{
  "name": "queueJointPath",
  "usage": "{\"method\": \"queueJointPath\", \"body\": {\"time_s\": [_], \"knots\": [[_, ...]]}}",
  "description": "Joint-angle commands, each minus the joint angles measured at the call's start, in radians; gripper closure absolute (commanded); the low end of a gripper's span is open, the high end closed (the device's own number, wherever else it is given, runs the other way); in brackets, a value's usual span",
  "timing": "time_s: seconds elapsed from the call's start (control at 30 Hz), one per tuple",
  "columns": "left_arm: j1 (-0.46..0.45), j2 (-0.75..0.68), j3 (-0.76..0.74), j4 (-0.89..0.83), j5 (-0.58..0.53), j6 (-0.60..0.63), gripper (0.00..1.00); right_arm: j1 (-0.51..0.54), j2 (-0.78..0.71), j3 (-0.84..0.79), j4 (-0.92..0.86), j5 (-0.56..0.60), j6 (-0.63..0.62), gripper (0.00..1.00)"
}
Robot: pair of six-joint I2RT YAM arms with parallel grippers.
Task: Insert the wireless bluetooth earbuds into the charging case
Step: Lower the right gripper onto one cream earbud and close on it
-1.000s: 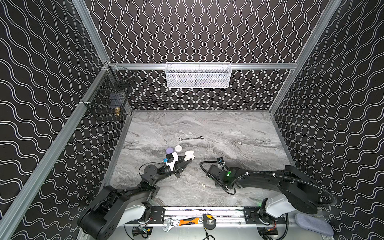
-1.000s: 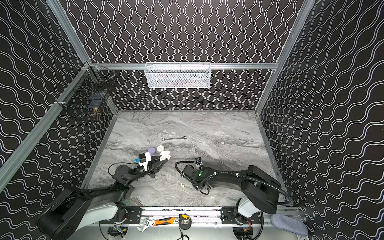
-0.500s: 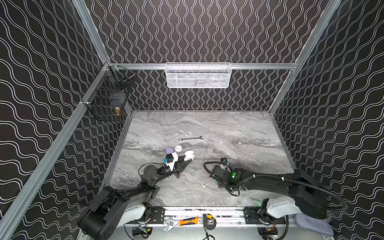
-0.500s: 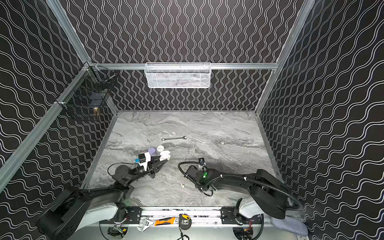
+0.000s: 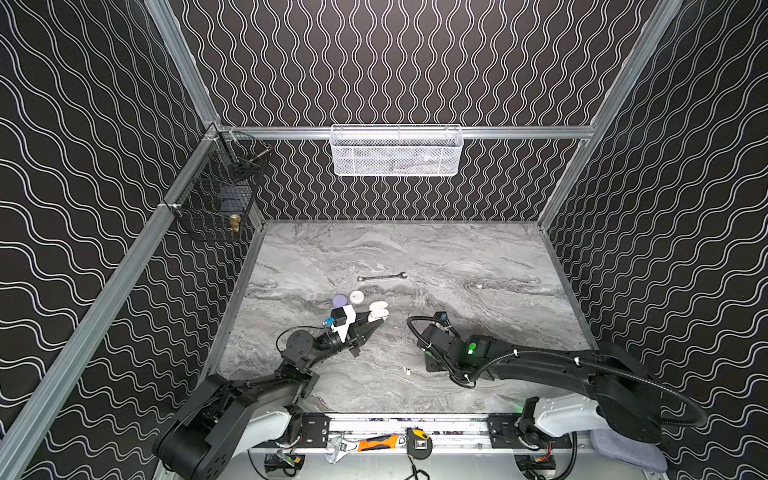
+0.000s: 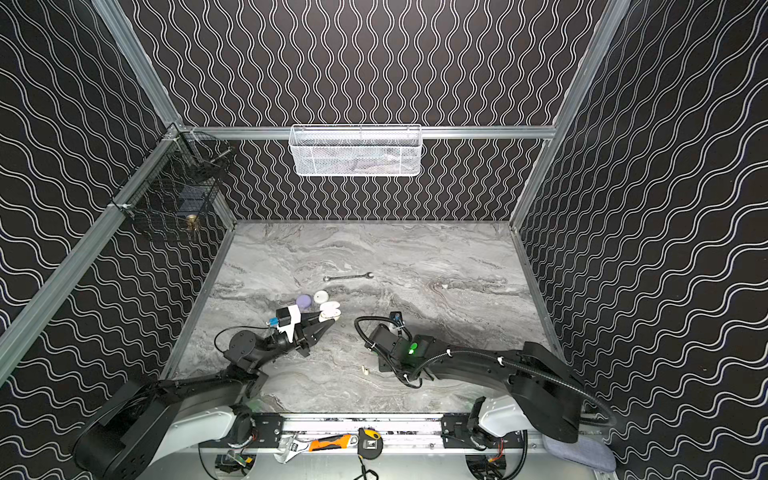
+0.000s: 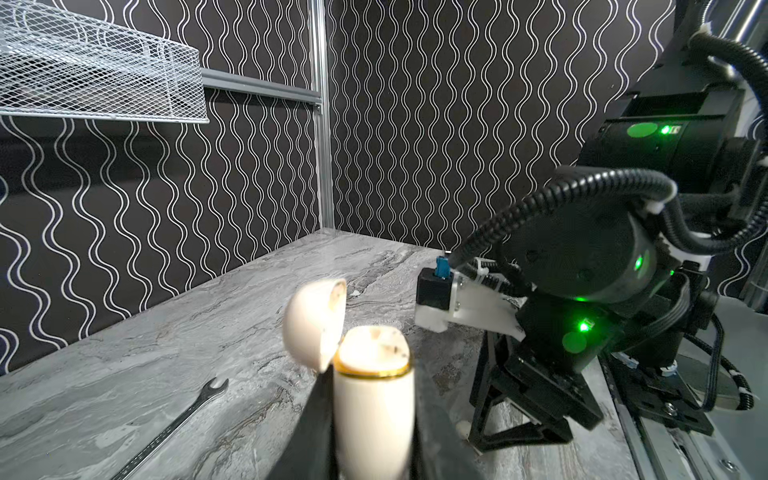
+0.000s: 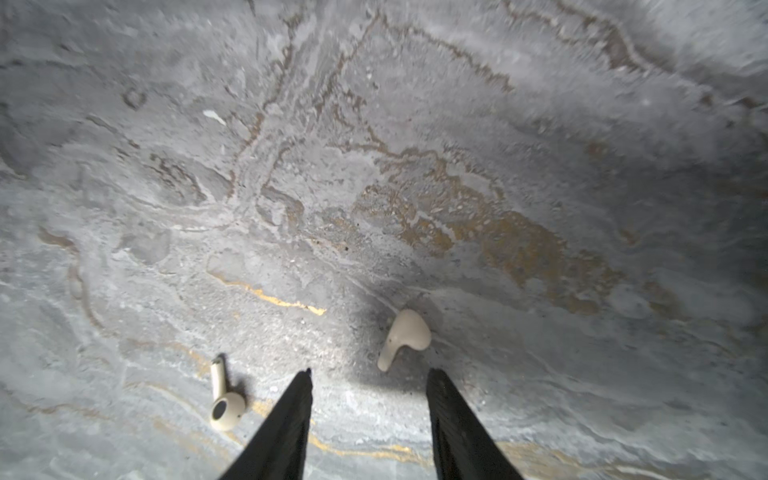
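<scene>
The slim steel wrench (image 5: 382,276) is lying flat on the grey marbled bench (image 5: 457,249). On the robot's side of that wrench, the left end effector (image 5: 375,319) is pinching the cream oval plastic charging case (image 7: 372,399), its jaws pressing against the case's two flanks. The case is standing upright in the grip, with its hinged lid (image 7: 314,328) swung open and leaning toward the wrench. Its gold-rimmed top is facing up, and I cannot tell whether anything is sitting inside. Between the wrench and the held case, a lavender round case (image 5: 340,300) and a white round case (image 5: 356,296) are resting just beside each other on the bench.

Farther from the wrench, again on the robot's side and a little to the wrench's right, the right end effector (image 8: 370,374) is pointing down at the bench. Its jaws are spread and are gripping nothing. A cream plastic earbud (image 8: 405,334) is lying on the bench just beyond the fingertips, its stem pointing toward the gap and touching neither finger. A white stemmed plastic earbud (image 8: 222,399) is lying just outside one of the fingers (image 8: 291,415), apart from it. In both top views this earbud (image 5: 406,370) is showing as a pale speck well apart from the wrench. To the wrench's right, a tiny pale thing (image 5: 478,286) is lying on the bench, too small to name.
</scene>
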Motion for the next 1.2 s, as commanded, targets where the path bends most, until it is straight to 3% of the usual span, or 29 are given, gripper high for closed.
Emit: {"method": "queueJointPath", "body": {"time_s": [0.0,0.67,1.17], "knots": [[0.001,-0.003,0.001,0.011,-0.005,0.010,1.00,0.000,0.043,0.022,-0.010,0.013,0.055,0.52],[0.001,0.009,0.001,0.029,-0.001,0.003,1.00,-0.012,0.158,0.052,-0.032,0.071,0.084,0.51],[0.001,0.028,0.006,0.046,0.002,-0.005,1.00,-0.021,0.177,0.063,-0.049,0.075,0.075,0.59]]}}
